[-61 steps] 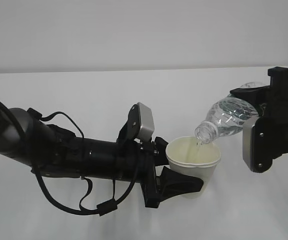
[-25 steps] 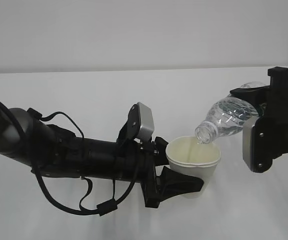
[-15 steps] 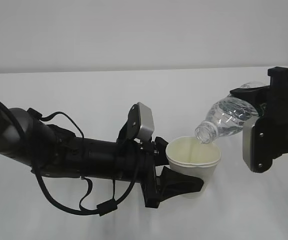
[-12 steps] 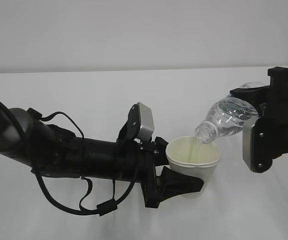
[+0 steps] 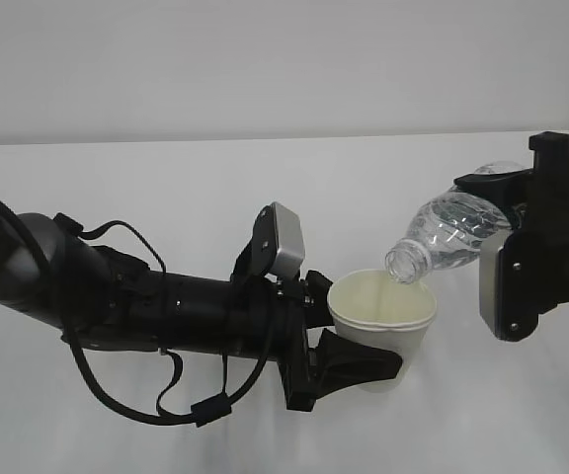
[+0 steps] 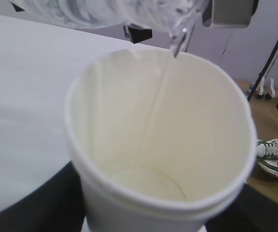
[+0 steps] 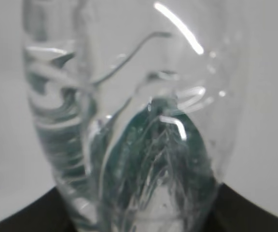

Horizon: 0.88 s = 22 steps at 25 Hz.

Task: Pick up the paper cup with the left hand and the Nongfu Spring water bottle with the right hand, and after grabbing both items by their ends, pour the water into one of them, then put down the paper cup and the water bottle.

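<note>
The left tool [image 5: 349, 360], lower centre of the exterior view, grips the cup [image 5: 381, 321] near its base, while the right tool [image 5: 522, 247] at the right edge clamps the bottle [image 5: 447, 237], tilted mouth-down over the rim. The left wrist view shows a thin stream entering the cup [image 6: 160, 140] from the bottle [image 6: 105, 9] at the top: pouring is under way. In the right wrist view the bottle [image 7: 129, 125] fills the frame; setting both on the surface [image 5: 166, 188] remains.

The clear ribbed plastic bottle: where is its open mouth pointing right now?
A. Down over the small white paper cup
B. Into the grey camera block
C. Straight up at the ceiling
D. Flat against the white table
A. The clear ribbed plastic bottle is tilted with its open mouth just above the rim of the small white paper cup, and the left wrist view shows the mouth right over the cup's opening.
</note>
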{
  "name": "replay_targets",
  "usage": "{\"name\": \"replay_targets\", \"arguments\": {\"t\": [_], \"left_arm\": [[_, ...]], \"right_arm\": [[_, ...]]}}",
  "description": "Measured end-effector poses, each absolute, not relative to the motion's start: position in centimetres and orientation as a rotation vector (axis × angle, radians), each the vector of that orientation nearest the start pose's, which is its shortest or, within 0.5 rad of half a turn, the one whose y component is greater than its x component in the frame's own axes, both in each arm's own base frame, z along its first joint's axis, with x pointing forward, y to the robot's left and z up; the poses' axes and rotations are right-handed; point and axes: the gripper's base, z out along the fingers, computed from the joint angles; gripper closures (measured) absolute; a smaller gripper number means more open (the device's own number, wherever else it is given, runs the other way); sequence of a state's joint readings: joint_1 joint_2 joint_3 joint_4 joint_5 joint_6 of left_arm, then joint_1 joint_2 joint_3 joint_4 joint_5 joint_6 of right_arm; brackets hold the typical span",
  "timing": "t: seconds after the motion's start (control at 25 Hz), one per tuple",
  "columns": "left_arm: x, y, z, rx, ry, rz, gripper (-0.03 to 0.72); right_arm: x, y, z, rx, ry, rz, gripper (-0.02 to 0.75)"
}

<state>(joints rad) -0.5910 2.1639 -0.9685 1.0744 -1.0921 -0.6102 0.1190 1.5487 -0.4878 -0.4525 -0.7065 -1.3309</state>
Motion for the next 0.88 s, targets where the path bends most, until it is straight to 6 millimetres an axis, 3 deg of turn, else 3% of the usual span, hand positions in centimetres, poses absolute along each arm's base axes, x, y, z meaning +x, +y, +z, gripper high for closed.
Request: {"name": "replay_targets", "arguments": {"t": [0.88], "left_arm": [[27.12,-26.76,10.05,1.216,1.554,-1.189,0.211]], "right_arm": [[26.94,5.82,18.37,-1.665,1.033,-0.804,0.382]]}}
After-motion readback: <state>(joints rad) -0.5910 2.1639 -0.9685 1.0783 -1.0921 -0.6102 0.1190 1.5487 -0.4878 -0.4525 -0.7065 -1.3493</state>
